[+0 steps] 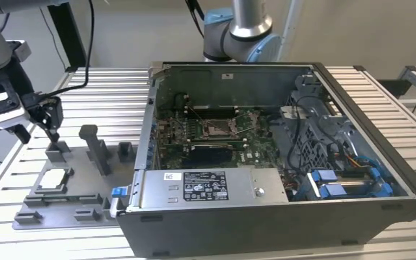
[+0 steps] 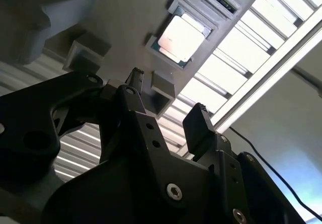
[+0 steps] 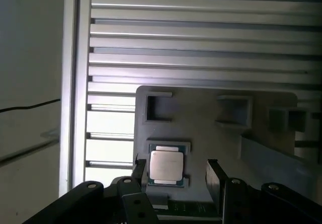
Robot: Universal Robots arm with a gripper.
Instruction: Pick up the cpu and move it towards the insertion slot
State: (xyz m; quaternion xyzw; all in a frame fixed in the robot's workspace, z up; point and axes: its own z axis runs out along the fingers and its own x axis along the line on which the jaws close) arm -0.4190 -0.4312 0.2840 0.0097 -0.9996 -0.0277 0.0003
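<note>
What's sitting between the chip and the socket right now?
In the exterior view, a tall grey post and a shorter block on the fixture tray, then the computer case's side wall, stand between the chip and the socket.

1. The computer case (image 1: 266, 230) lies open side up on the table (image 1: 6, 238), at the exterior view's right.
2. The fixture plate (image 1: 85, 184) lies on the table just beside the case, at the exterior view's left.
3. The cpu (image 1: 52, 179) sits in a recess of the plate, on the side away from the case.
4. The insertion slot (image 1: 215, 128) lies on the board inside the case, well apart from the cpu.
5. The gripper (image 1: 38, 134) hangs over the plate's far end, behind the cpu.
</note>
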